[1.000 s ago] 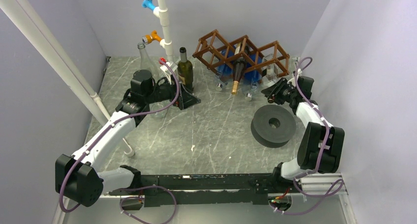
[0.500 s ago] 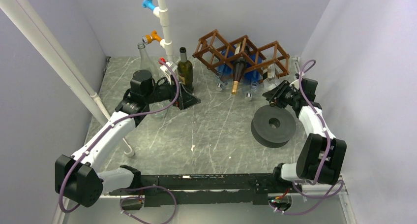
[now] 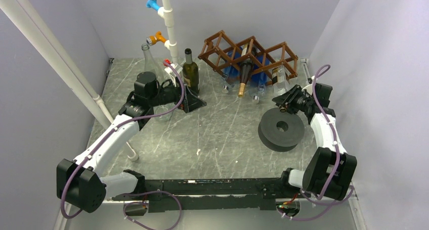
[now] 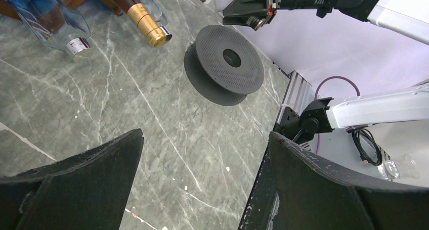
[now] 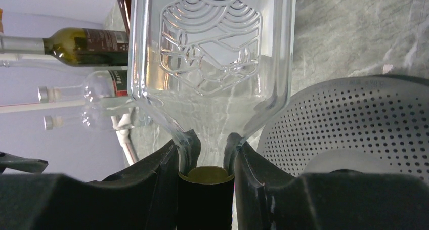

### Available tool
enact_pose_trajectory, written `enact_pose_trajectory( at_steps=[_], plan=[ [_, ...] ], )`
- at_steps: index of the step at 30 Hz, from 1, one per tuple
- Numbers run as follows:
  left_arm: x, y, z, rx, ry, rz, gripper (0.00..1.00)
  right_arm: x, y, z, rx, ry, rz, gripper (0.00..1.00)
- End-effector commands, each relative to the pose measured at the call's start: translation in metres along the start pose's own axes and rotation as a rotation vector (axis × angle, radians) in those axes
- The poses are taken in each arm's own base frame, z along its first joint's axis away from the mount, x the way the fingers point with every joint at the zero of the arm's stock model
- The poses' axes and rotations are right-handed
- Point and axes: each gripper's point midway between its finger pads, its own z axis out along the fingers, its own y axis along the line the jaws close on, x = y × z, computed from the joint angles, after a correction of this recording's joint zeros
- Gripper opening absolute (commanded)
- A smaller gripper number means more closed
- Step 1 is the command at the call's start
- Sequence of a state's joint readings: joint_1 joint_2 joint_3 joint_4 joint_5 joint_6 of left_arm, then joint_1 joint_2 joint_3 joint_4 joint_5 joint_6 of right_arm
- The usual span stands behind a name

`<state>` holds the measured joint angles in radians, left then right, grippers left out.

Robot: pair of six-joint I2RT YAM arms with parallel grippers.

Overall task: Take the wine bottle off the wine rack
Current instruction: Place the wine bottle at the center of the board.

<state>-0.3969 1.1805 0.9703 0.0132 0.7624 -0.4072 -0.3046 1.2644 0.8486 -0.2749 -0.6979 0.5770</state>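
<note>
The clear wine bottle lies in the right end cell of the wine rack, with its neck toward the front. The right gripper is clamped on this neck. A gold-capped bottle and blue bottles lie just beside it, and a black spool is near. The left gripper has its fingers wide apart, beside a standing green bottle.

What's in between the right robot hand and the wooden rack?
The clear bottle. The right wrist view shows its neck between the right gripper's jaws; the top view shows its body reaching to the wine rack.
</note>
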Motion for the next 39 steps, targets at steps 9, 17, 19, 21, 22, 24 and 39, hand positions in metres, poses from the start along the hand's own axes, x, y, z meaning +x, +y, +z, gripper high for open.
enact_pose_trajectory(
  at_steps=[9,17,19,21,22,24,39],
  plan=[
    [-0.017,-0.017,-0.006,0.032,-0.044,0.063,0.99,-0.019,0.048,-0.039,-0.166,-0.103,-0.211,0.00],
    [-0.018,-0.022,-0.007,0.049,-0.050,0.076,0.99,0.008,0.045,-0.053,-0.186,-0.070,-0.199,0.00],
    [-0.018,-0.024,-0.007,0.060,-0.052,0.081,0.99,0.014,0.045,-0.057,-0.190,-0.065,-0.203,0.00],
    [-0.018,-0.026,-0.007,0.067,-0.055,0.086,0.99,0.019,0.047,-0.060,-0.196,-0.061,-0.210,0.00],
    [-0.018,-0.027,-0.007,0.070,-0.055,0.089,0.99,0.021,0.048,-0.062,-0.198,-0.059,-0.214,0.00],
    [-0.019,-0.030,-0.008,0.077,-0.059,0.101,0.99,0.024,0.050,-0.066,-0.202,-0.053,-0.219,0.00],
    [-0.008,-0.059,-0.006,0.167,-0.060,0.239,0.99,0.044,0.070,-0.085,-0.281,-0.010,-0.345,0.00]
  ],
)
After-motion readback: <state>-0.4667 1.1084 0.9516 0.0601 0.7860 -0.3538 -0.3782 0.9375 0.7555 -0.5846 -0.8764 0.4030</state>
